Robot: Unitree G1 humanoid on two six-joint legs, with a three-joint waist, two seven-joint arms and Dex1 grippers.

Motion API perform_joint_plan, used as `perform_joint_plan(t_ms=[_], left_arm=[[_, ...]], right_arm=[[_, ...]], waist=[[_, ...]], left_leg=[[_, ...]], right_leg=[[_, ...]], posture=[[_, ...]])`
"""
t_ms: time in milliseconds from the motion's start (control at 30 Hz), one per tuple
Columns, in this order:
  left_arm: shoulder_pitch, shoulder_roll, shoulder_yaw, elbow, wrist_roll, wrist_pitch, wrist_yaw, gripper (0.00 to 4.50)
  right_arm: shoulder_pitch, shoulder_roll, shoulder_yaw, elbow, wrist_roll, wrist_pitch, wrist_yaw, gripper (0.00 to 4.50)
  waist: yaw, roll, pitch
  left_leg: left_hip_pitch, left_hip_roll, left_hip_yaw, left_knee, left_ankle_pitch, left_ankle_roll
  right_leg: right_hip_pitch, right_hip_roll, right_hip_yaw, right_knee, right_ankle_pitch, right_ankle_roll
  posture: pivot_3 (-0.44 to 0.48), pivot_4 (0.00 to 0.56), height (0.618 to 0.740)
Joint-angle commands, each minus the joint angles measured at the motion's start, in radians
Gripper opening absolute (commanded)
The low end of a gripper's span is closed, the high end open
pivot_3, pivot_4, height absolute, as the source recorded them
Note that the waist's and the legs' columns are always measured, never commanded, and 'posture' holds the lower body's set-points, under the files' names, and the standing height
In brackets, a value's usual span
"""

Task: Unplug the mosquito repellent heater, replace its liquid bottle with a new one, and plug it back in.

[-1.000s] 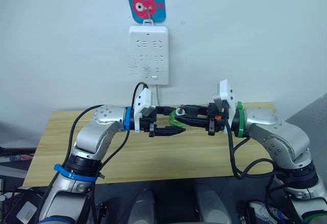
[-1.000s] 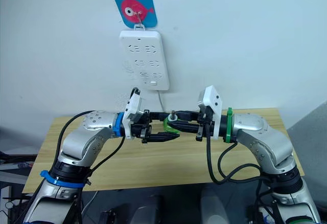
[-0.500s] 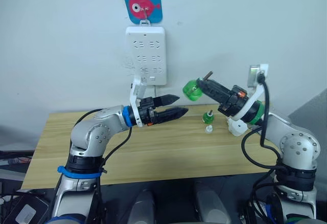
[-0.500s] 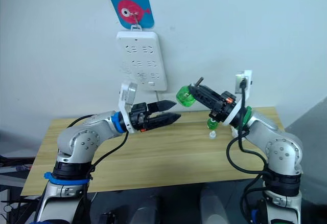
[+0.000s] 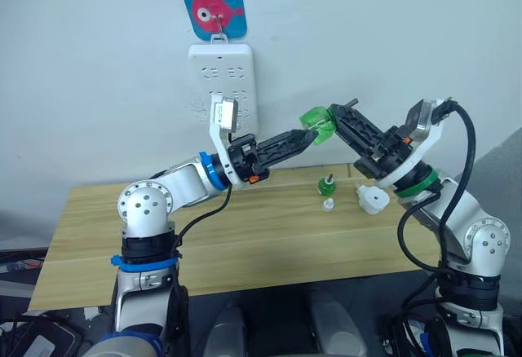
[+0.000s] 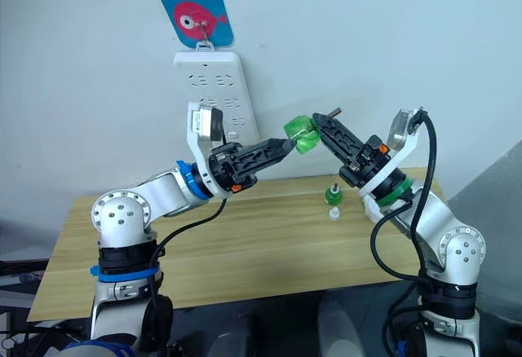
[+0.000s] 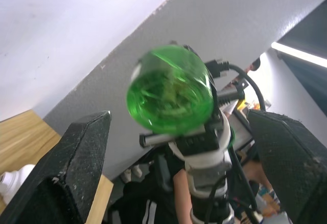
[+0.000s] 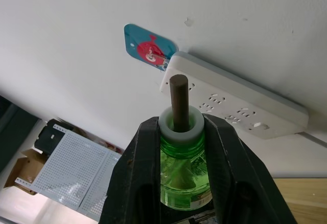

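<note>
Both arms now higher — left gripper [image 5: 306,134] fingers spread, tips at green bottle [image 5: 316,122], which right gripper [image 5: 336,117] pinches midair. Mosquito repellent heater [image 5: 372,199] lies on table [image 5: 245,243], right side, near second bottle [image 5: 326,185].

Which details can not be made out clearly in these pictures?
- The green bottle: its sides are covered by the right gripper in the right wrist view, so any label stays hidden.
- The mosquito repellent heater: partly behind the right arm in the right eye view; prongs and vent cannot be seen.
- The small green bottle and white cap on the table: too small to read.
</note>
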Motion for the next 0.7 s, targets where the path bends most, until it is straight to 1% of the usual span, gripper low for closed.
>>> perform_joint_plan(t_ms=[33,300,667,700], left_arm=[[-0.017,-0.020,0.012,-0.012,-0.055,-0.029,0.040,4.50],[-0.009,-0.044,0.003,0.000,-0.088,-0.058,0.090,4.50],[-0.006,-0.043,-0.013,0.016,-0.092,-0.063,0.091,4.50],[-0.007,-0.044,-0.012,0.019,-0.093,-0.064,0.091,4.31]], right_arm=[[0.005,-0.011,0.009,-0.055,0.042,-0.036,-0.005,0.81],[0.011,-0.023,0.044,-0.068,0.039,-0.073,-0.015,0.81],[0.010,-0.035,0.073,-0.073,0.036,-0.090,0.005,0.81],[0.009,-0.036,0.076,-0.074,0.036,-0.090,0.007,0.81]], waist=[[0.001,0.000,0.000],[0.005,0.000,0.000],[0.006,0.000,0.000],[0.006,0.000,0.000]], left_leg=[[0.000,0.000,0.000,0.000,0.000,0.000],[0.000,0.000,0.000,0.000,0.001,-0.001],[0.000,0.000,0.001,0.000,0.001,-0.001],[0.000,0.000,0.001,0.000,0.001,-0.001]], right_leg=[[0.000,0.000,0.000,0.000,0.000,0.000],[0.000,0.000,0.000,0.000,0.000,0.000],[0.000,0.000,0.001,0.000,0.000,0.000],[0.000,0.000,0.001,0.000,0.000,0.000]], posture=[[-0.175,0.161,0.734],[-0.178,0.162,0.734],[-0.180,0.162,0.734],[-0.180,0.162,0.734]])
